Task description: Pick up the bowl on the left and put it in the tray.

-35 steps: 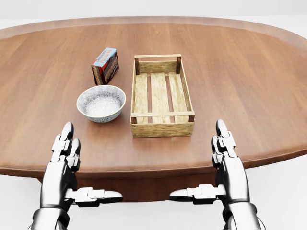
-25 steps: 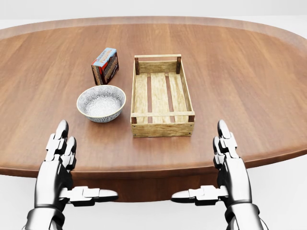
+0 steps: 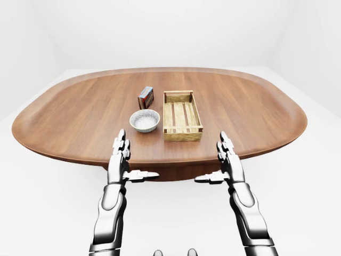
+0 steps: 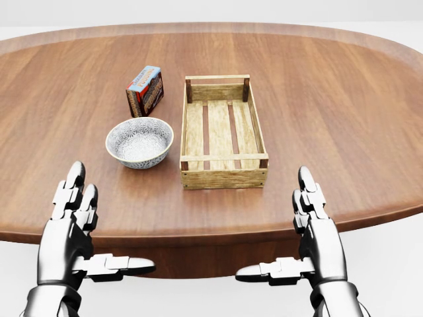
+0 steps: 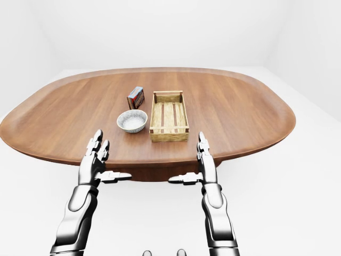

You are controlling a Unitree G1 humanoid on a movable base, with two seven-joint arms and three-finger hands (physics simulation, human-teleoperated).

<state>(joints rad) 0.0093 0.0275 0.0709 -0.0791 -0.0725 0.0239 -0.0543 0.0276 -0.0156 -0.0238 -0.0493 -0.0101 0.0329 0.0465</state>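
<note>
Oval wooden table [image 4: 330,99], dark plank grain, takes up most of the head view. In the eye views we see a white floor [image 3: 319,176] all round it.

Bowl [image 4: 139,142]: pale, patterned, upright on the table, left of centre in the head view. It is empty. It sits just beside the tray's left long side, with a narrow strip of table showing between them; not touching.

Tray [image 4: 223,177]: a slatted wooden crate, its long axis running from top to bottom of the view. Nothing lies in it.

Box [image 4: 145,90]: small, red-brown with a blue top face, above the bowl in the head view and close to the tray's upper left corner. It is apart from both. The print is too small to read.

Left hand [image 4: 69,228]: lower left of the head view, at the table's near edge, well short of the bowl. The fingers [image 4: 75,173] are straight and point up the view, and the thumb [image 4: 119,265] is stretched inward. The hand is released and grasps nothing.

Right hand [image 4: 316,228]: lower right, a mirror of the left, below and right of the tray's near corner. It too is spread flat and empty.

Both hands appear to hover clear of the wood, though we cannot be sure of the height from these angles.
</note>
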